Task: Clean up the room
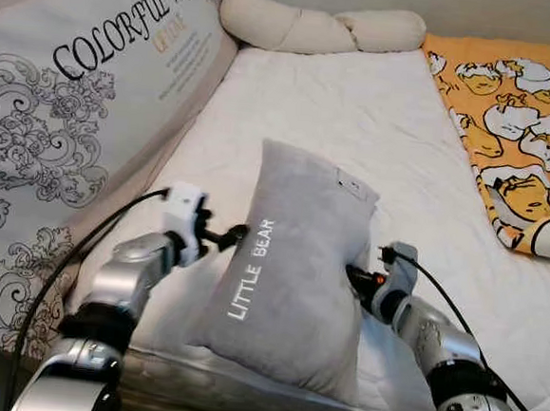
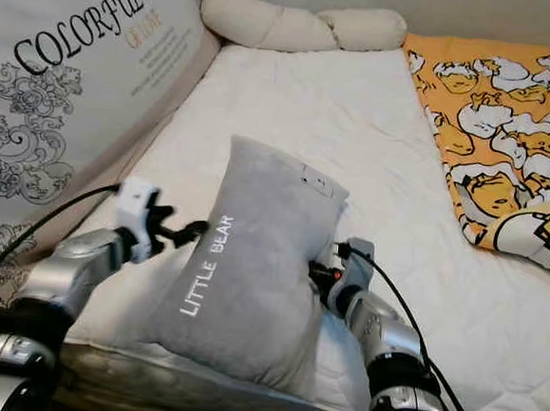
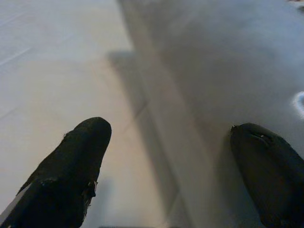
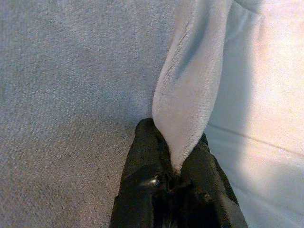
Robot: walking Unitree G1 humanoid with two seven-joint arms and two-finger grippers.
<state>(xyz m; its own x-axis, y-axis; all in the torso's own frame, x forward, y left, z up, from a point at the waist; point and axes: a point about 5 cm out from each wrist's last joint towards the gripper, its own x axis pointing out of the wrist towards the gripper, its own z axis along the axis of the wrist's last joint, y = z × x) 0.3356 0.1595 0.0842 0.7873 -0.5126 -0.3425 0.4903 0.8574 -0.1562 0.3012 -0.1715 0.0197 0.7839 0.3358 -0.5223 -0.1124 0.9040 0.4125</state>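
A grey pillow lettered "LITTLE BEAR" lies on the white mattress, near the bed's front edge. My right gripper is at the pillow's right side. In the right wrist view that gripper is shut on a fold of the pillow's edge. My left gripper is at the pillow's left edge. Its fingers stand wide open in the left wrist view, with the grey pillow just ahead of them and the mattress beside it.
A large printed cushion reading "COLORFUL WORLD" leans along the bed's left side. A cream knotted pillow lies at the head. An orange duck-print blanket covers the right side. The bed's front edge runs just below the pillow.
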